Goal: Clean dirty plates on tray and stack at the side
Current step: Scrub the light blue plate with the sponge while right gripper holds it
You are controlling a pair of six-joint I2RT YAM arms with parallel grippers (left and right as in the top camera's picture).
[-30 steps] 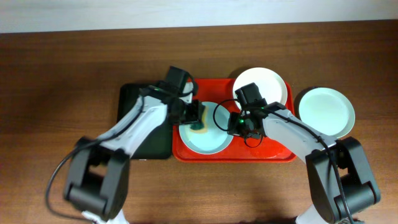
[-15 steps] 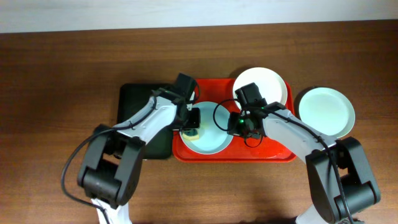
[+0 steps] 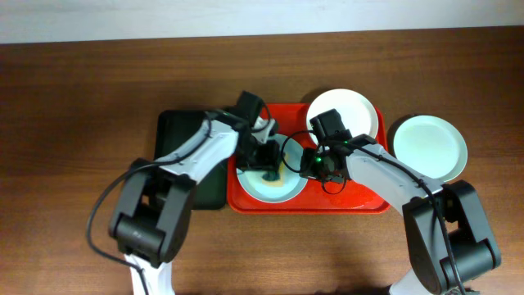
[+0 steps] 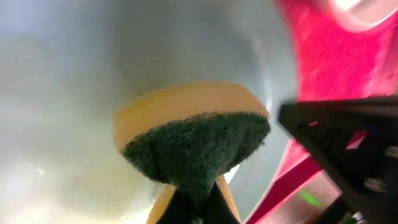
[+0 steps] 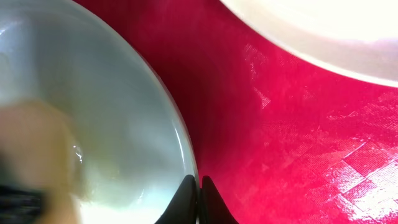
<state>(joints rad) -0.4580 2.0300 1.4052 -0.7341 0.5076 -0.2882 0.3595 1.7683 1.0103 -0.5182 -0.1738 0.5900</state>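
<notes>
left claw: only dark tips at the bottom edge of its wrist view, rest cut off
sponge: clamped in that claw, lower end tucked behind the tips; from the right wrist just a tan blur left of the claw
right claw: two tips at the bottom edge, nipping the blue-green plate rim, body out of frame; from the left wrist a fuzzy black slab right of the claw
blue-green plate: chopped off left and bottom in the right wrist view; patch under the left claw hidden from overhead
white plate: up and right of the right claw, only an edge in frame, washed out
black tray: behind the left claw, mostly covered by the arm
</notes>
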